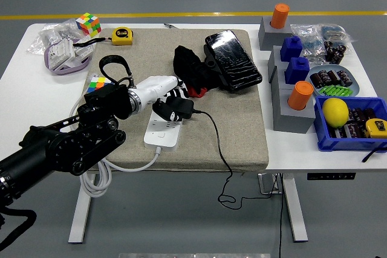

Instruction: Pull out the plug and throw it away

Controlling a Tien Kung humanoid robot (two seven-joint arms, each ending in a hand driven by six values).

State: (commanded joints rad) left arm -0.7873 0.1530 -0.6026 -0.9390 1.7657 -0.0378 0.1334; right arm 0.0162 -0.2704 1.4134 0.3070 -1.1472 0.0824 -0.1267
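Observation:
A black plug adapter (180, 107) sits in the white power strip (164, 125) on the beige mat (236, 125); its thin black cord (217, 149) trails off the mat's front edge. My left hand (164, 96), white with dark fingertips, reaches in from the left over the strip. Its fingers are curled around the adapter's left end. The adapter still rests on the strip. My right arm is out of view.
A black case (233, 60) and dark cloth with red (190, 74) lie behind the strip. Rubik's cube (88, 23), tape measure (123, 35) and bagged parts (57, 46) sit back left. Grey blocks with pegs (292, 98) and a blue bin (357, 140) stand right.

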